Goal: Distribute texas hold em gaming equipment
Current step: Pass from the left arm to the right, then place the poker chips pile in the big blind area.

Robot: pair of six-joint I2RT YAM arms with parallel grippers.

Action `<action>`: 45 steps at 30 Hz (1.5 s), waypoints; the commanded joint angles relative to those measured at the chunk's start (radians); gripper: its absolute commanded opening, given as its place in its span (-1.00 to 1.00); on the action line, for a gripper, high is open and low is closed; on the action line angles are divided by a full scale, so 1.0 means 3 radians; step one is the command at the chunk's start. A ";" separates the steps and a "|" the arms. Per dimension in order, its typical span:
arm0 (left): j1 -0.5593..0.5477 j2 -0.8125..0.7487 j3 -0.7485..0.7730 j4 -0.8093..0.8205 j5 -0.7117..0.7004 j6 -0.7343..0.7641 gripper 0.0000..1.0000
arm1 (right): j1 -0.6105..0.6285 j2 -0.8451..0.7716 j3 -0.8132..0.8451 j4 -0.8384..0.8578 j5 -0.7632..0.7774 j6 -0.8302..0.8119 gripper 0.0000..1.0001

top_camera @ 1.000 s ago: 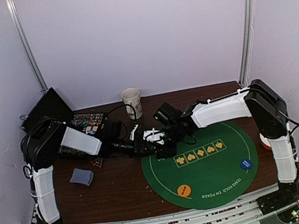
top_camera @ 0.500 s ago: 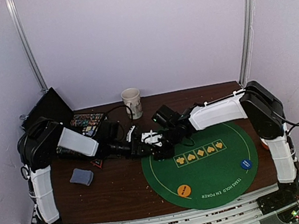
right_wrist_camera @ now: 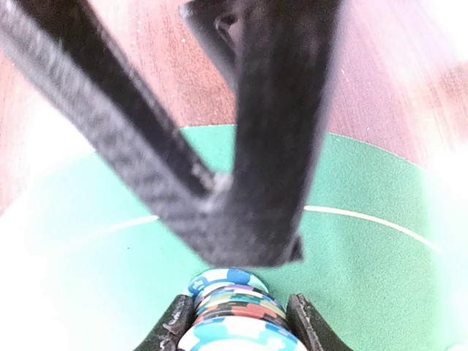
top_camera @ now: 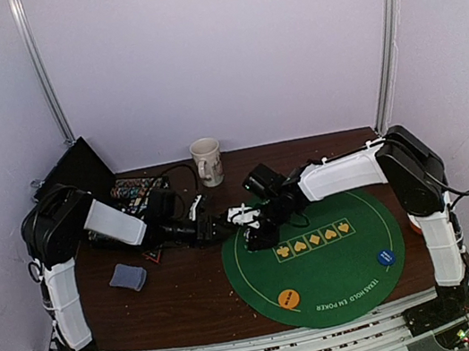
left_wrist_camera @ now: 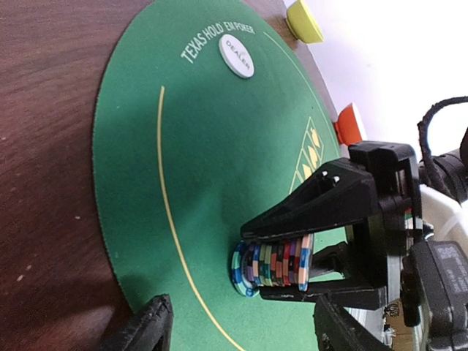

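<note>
right hand (right_wrist_camera: 238,329) gripped a sideways chip stack (left_wrist_camera: 281,263), resting on the green mat (left_wrist_camera: 183,146) edge I think, left hand (left_wrist_camera: 241,322) hung open just beside

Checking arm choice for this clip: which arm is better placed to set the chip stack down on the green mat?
Right. The right hand is clamped on the chip stack, held sideways at the green mat's edge. The left hand is open and empty.

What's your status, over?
Right gripper shut on chip stack, held sideways at green mat edge. Left gripper open, empty. Only the left gripper crowds it.
</note>
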 commanded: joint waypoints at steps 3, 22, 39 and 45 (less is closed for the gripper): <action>0.0071 -0.0291 0.0052 -0.0478 -0.0331 0.0395 0.38 | 0.0008 0.0050 -0.0035 -0.0448 0.0043 0.0030 -1.00; 0.0099 -0.0490 0.0154 -0.1081 -0.0813 0.0812 0.38 | 0.0588 -0.0903 -0.0896 0.0085 0.0028 0.0580 -1.00; 0.0139 -0.0607 0.0145 -0.1171 -0.0912 0.0887 0.38 | 0.0915 -0.0600 -0.0925 0.0312 0.0143 0.0602 -1.00; 0.0144 -0.0657 0.0151 -0.1200 -0.0945 0.0917 0.39 | 0.0914 -0.0515 -0.0901 0.0194 0.0218 0.0611 -0.73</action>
